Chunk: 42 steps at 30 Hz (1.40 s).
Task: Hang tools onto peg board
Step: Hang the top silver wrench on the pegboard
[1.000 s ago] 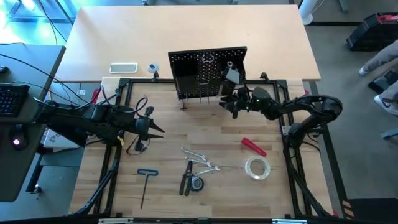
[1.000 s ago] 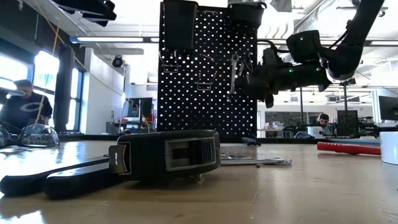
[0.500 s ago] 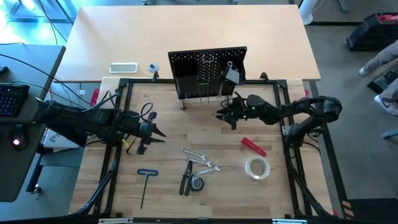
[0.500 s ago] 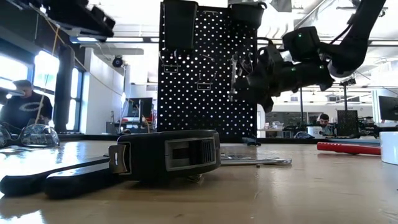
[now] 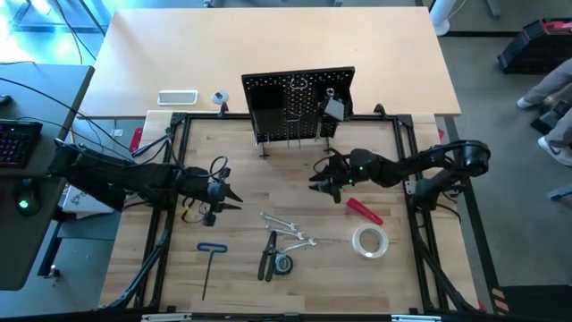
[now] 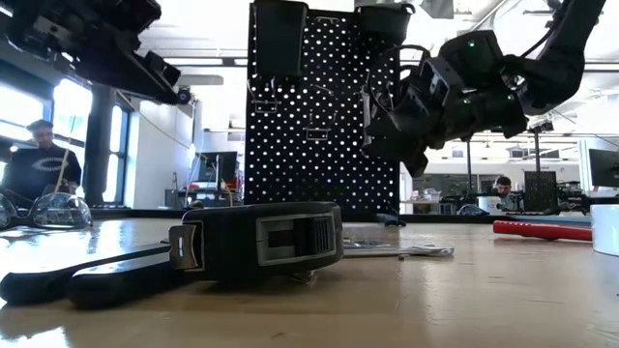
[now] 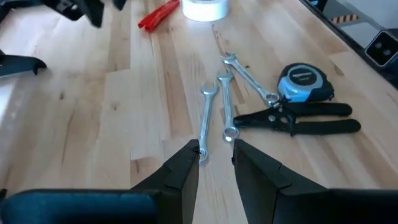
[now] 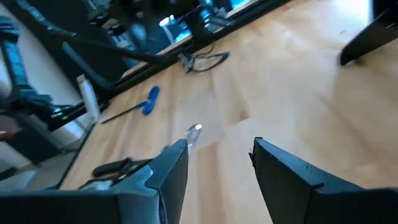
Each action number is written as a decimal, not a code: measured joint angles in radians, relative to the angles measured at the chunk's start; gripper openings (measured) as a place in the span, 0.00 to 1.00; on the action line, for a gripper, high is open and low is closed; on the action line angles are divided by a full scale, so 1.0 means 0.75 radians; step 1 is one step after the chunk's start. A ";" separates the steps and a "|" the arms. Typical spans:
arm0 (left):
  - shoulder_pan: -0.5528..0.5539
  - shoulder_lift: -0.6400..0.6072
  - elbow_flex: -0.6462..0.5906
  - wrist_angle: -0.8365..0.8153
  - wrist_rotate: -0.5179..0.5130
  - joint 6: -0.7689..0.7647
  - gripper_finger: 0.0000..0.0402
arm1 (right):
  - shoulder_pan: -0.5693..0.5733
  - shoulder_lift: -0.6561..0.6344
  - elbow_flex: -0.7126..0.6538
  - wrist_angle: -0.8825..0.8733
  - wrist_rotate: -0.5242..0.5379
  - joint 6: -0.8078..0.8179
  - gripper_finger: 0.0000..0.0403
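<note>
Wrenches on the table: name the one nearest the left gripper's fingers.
The leftmost wrench of the three: its lower end lies right beside the left gripper. The middle wrench ends slightly farther off, and the angled wrench runs away toward the tape measure.

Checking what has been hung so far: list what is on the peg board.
On the peg board hang one silver wrench, some empty wire hooks and two black bins at the top. The bins' insides are hidden from both views, so their contents cannot be told.

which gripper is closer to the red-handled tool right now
Right. The right gripper hangs just beside the red-handled tool, on its peg board side. The left gripper is far across the table, beyond the wrenches.
</note>
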 joint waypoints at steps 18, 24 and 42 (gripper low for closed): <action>-0.071 0.440 -0.080 0.426 -0.008 0.002 0.38 | 0.360 0.000 0.001 -0.120 0.102 0.059 0.43; -0.076 0.640 -0.079 0.562 -0.071 0.060 0.40 | 0.468 0.000 0.000 -0.141 0.180 0.059 0.43; -0.071 1.123 -0.067 1.066 -0.186 0.200 0.40 | 0.679 0.003 0.000 -0.185 0.514 0.047 0.43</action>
